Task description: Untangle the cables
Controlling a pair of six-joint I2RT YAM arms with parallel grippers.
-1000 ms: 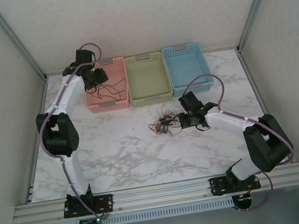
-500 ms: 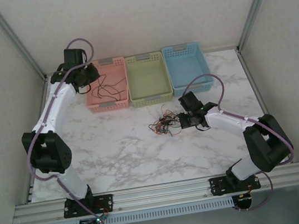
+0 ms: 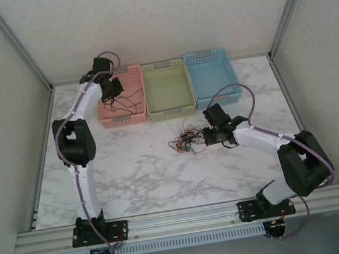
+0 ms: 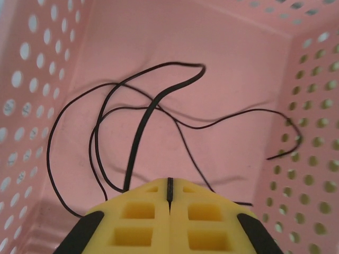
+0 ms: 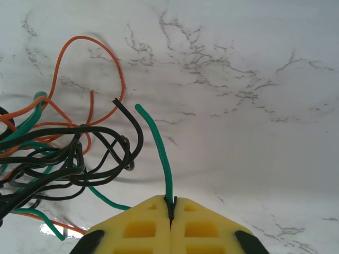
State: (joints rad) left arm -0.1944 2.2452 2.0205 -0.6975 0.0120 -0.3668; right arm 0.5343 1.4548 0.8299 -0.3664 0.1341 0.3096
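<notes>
A: Why is the green cable (image 5: 161, 153) clamped in the shut right gripper (image 5: 170, 203)?
B: To be drawn, presumably, from the tangle (image 5: 63, 159) lying mid-table. The left gripper (image 4: 169, 185) is closed too (nothing seen held) above a black cable (image 4: 140, 127) laid in the pink basket (image 4: 42, 79) — sorting by colour is implied.
A: Surroundings?
B: A marbled white table (image 5: 254, 79), boxed in by pale walls (image 3: 153, 14).

This looks like a robotics lab test cell. A bench is boxed in by silver aluminium extrusion framing (image 3: 17, 44) and plain white panel walls (image 3: 153, 14). 2 white-and-black robot arms, left (image 3: 83, 184) and right (image 3: 261, 139), are bolted to its front rail (image 3: 183, 217). On the marble-patterned tabletop (image 3: 145, 175), 3 perforated plastic baskets stand side by side: pink (image 3: 124, 120), green (image 3: 172, 112) and blue (image 3: 217, 98).
</notes>
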